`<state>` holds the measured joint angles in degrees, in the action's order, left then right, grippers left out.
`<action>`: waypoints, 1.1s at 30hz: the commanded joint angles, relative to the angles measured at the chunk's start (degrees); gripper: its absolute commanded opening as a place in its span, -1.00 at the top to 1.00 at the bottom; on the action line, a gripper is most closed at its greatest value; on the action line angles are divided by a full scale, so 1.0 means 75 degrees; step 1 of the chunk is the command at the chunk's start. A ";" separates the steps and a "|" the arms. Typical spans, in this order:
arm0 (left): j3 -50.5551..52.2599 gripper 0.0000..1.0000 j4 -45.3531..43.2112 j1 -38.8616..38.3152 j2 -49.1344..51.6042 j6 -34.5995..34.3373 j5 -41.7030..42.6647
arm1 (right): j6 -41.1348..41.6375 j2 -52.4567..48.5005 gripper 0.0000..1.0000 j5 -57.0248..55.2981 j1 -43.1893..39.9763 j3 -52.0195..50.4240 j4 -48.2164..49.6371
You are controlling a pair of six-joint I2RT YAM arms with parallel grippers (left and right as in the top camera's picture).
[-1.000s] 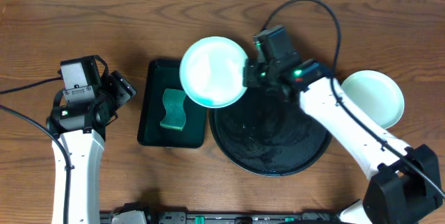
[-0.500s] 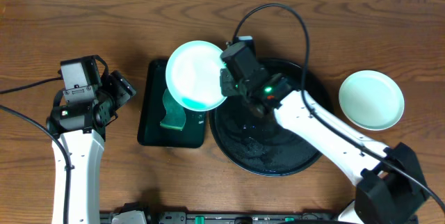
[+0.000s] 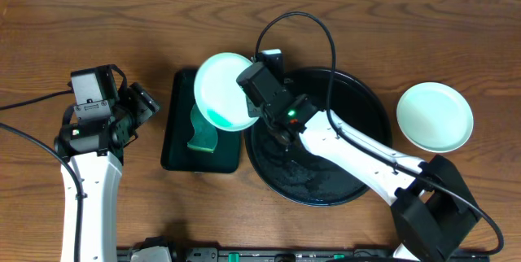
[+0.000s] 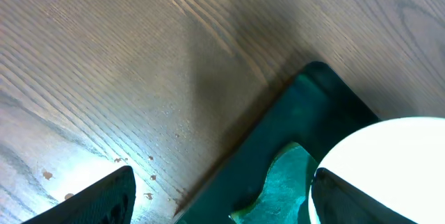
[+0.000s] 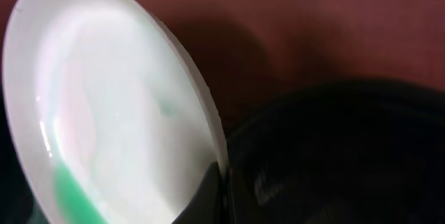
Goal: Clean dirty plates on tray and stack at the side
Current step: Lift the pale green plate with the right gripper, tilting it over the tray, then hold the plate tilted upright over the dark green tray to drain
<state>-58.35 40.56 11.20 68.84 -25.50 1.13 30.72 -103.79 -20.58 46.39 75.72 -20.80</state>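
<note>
Gripping the right-hand rim of a round, shallow, pale mint-green plate [image 3: 218, 89], the right jaws are closed tight on it, at the end of the white right arm [image 3: 358, 152] that reaches across the large round black tray [image 3: 370, 111]. The plate is off the desk and tilted, hanging over the left rim of that round tray and the right side of a smaller rectangular black tray [image 3: 173, 124]. A green smear [image 5: 69, 190] sits low on the plate's face, and a dark fingertip [image 5: 206, 195] presses at its edge. A wavy green sponge [image 3: 201, 136] lies in the rectangular tray, its top hidden from above by the plate. A second pale mint-green plate [image 3: 435, 116] rests flat on the brown wooden desk [image 3: 81, 18], right of the round tray and apart from it. The left jaws stand wide, holding nothing, above the desk just left of the rectangular tray; their dark fingers [image 4: 104, 197] frame that tray's corner in the left wrist view.
</note>
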 commanded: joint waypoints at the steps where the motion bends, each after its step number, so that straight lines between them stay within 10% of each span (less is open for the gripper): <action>1: -0.0152 -0.62 0.0023 0.0035 -0.0050 -0.0017 -0.0041 | -0.0606 -0.0012 0.98 -0.0495 0.0163 0.0131 0.0326; 33: -0.0152 -0.62 0.0023 0.0035 -0.0050 -0.0015 -0.0041 | -0.7927 0.0009 0.98 -0.5761 0.2203 0.0134 0.5097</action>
<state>-58.35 40.56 11.22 68.84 -25.50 1.13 -19.31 -103.79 -57.74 61.25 75.79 14.90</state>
